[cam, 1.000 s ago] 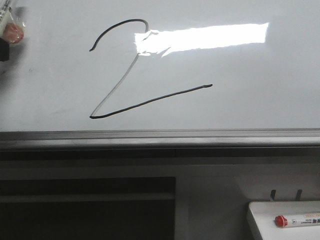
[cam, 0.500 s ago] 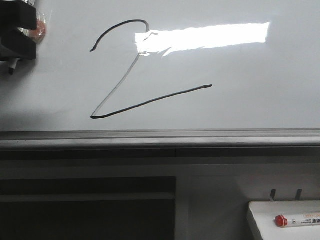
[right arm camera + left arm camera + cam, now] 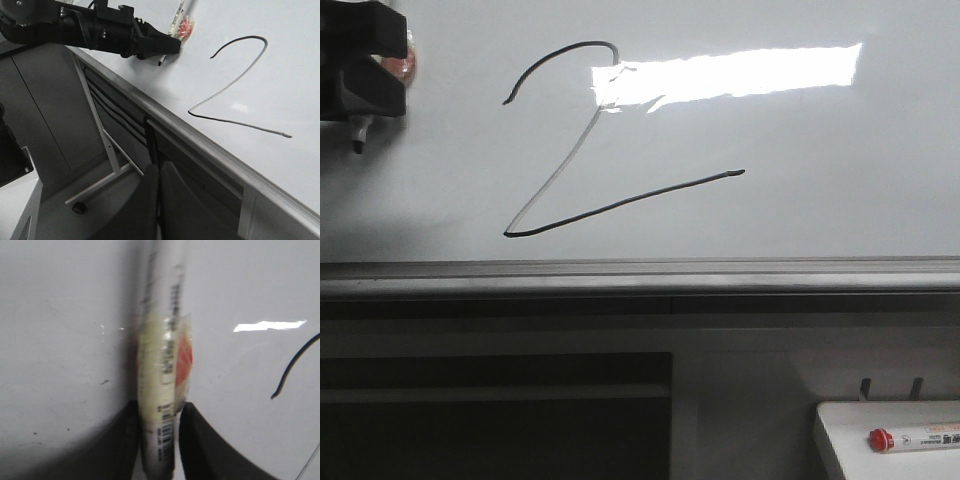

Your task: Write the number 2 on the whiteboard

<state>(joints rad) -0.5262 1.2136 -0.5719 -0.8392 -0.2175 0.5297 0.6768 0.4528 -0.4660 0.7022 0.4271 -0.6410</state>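
The number 2 [image 3: 620, 203] is drawn in thin black line on the whiteboard [image 3: 820, 140], with a hooked top, a faint diagonal and a long slanted base. My left gripper [image 3: 360, 85] is at the board's upper left, left of the hook, shut on a white marker [image 3: 162, 390] with dark print. The marker's dark tip [image 3: 358, 146] pokes out below it. In the left wrist view the gripper [image 3: 159, 440] clamps the barrel, and the hook's end [image 3: 292, 365] shows nearby. My right gripper [image 3: 157, 175] is shut and empty, below the board's rail.
A grey metal rail [image 3: 640, 272] runs along the board's lower edge, with dark cabinet panels beneath. A small white tray [image 3: 840, 430] at the lower right holds a red-capped marker [image 3: 915, 438]. A metal stand frame [image 3: 107, 150] stands under the board.
My left gripper has come in from the left edge with the marker, moving right and slightly down over the board. The drawn 2 is unchanged.
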